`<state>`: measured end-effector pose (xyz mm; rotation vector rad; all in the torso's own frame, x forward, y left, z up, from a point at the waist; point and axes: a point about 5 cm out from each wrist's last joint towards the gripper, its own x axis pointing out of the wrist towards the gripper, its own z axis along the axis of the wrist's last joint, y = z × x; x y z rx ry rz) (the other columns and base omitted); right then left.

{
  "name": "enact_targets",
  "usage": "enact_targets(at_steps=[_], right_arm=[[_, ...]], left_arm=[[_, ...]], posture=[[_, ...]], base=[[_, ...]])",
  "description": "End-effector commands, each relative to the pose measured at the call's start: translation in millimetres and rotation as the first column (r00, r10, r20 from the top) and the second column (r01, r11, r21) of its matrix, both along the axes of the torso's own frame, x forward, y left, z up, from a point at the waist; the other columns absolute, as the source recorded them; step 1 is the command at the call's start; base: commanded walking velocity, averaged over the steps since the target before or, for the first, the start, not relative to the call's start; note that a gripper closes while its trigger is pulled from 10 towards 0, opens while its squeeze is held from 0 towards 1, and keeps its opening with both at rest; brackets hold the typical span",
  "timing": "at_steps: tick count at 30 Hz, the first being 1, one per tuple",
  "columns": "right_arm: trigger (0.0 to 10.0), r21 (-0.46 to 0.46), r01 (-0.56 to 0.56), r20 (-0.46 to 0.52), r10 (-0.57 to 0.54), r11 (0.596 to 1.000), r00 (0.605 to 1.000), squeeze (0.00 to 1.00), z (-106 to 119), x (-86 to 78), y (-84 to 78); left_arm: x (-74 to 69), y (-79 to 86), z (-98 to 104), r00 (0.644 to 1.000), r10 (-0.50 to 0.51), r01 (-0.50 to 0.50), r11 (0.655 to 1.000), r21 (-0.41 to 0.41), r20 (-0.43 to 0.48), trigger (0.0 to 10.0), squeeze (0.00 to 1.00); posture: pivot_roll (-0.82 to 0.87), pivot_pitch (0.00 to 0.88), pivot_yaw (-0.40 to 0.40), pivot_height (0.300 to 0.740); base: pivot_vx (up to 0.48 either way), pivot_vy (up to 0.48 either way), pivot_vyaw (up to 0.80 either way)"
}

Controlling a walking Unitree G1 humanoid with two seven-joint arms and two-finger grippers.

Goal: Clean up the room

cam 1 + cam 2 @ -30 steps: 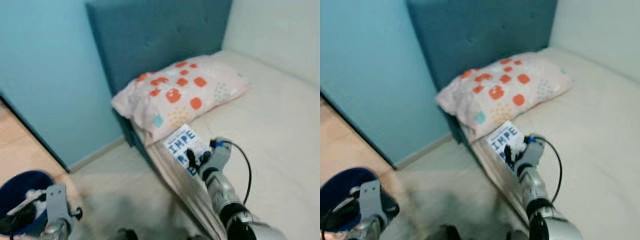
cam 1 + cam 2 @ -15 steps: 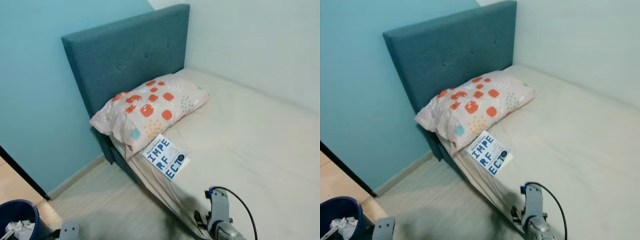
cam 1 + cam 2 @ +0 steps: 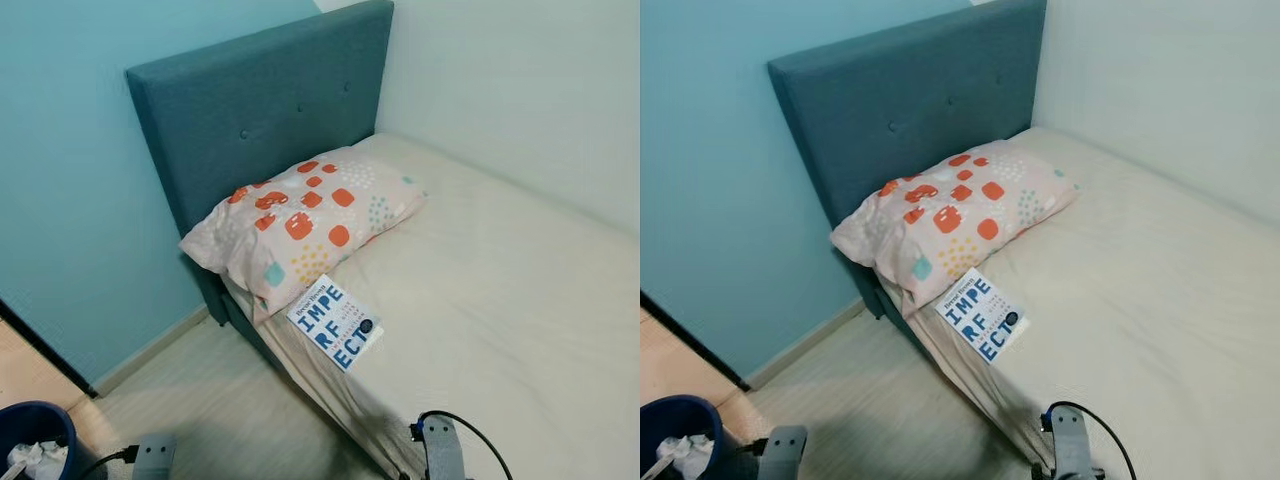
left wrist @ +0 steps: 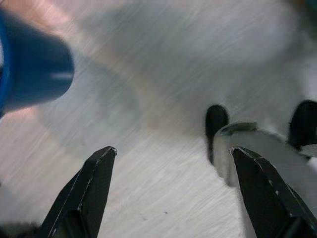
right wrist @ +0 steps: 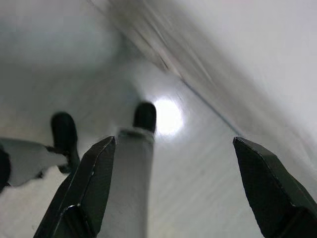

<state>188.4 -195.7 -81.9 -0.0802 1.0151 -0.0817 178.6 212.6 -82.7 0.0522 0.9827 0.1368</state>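
Below, both grippers [image 4: 171, 191] [image 5: 173, 191] spread empty, book [image 3: 335, 323] on bed edge well ahead.

Blue bin [image 3: 30, 440]: cut off at frame corner. Book [image 3: 336, 323]: small print illegible. Wrist views: floor [image 4: 163, 74] motion-blurred.

The book [image 3: 336, 324] lying on the bed [image 3: 520, 300] just beside the pillow [image 3: 305, 225] reads "IMPE RF ECT" in big blue letters on its white cover; the smaller lines above are too small to read
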Motion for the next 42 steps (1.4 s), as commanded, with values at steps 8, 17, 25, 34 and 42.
enact_targets(at_steps=[8, 17, 25, 34, 42], right_arm=[[10.0, 0.017, -0.019, -0.087, 0.020, 1.000, 0.996, 0.00, -8, -16.1, 0.9], [10.0, -0.024, -0.112, -0.129, 0.108, 0.993, 0.986, 0.00, -11, -21.6, 6.9], [10.0, -0.035, -0.130, -0.136, 0.124, 0.991, 0.983, 0.00, -11, -20.8, 8.1], [10.0, -0.049, -0.165, -0.127, 0.157, 0.985, 0.979, 0.00, -9, -14.6, 10.0], [10.0, -0.063, -0.181, -0.123, 0.172, 0.982, 0.977, 0.00, -8, -12.2, 8.6]], left_arm=[[-15.5, -13.0, -9, 0.996, -0.066, 0.064, 0.998, -0.021, -0.068, 10.0, 0.00], [-24.3, -8.9, -12, 0.986, -0.128, 0.129, 0.992, 0.002, -0.106, 10.0, 0.00], [-25.1, -7.8, -12, 0.983, -0.149, 0.151, 0.989, 0.009, -0.110, 10.0, 0.00], [-28.0, -11.1, -14, 0.981, -0.158, 0.157, 0.987, -0.018, -0.112, 10.0, 0.00], [-32.1, -9.5, -15, 0.978, -0.164, 0.162, 0.986, -0.027, -0.128, 10.0, 0.00]], posture=[[0.00, 0.073, -0.002, 0.740], [0.01, 0.076, 0.002, 0.740], [0.05, 0.075, -0.009, 0.740], [0.06, 0.067, -0.030, 0.740], [0.05, 0.063, -0.029, 0.740]], base=[[0.000, 0.000, -0.70], [0.000, 0.000, -0.80], [0.000, 0.000, -0.80], [0.000, 0.000, -0.71], [0.000, -0.291, 0.00]])
